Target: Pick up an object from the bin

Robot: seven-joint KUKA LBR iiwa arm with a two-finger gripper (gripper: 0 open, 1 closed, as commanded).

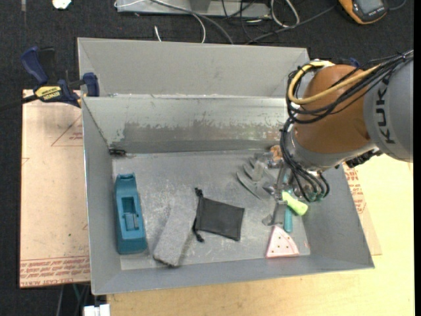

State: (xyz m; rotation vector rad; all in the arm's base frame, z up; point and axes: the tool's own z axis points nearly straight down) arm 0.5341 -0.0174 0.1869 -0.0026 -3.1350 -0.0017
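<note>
My gripper [275, 188] hangs low over the right part of the bin, under the arm's orange cover. Just below and right of it lies a small yellow-green piece [297, 207] with a teal stick [288, 220] beside it. A pink triangular thing with dots [279, 244] lies near the front wall, below the gripper. A black flat pouch [220, 218] lies to the gripper's left in the middle of the floor. Whether the gripper touches any of them is hidden by its own body.
A blue tape dispenser [129, 213] lies along the left wall. A grey oblong block [172, 237] lies between it and the pouch, near the front. The arm and its cables cover the bin's back right corner.
</note>
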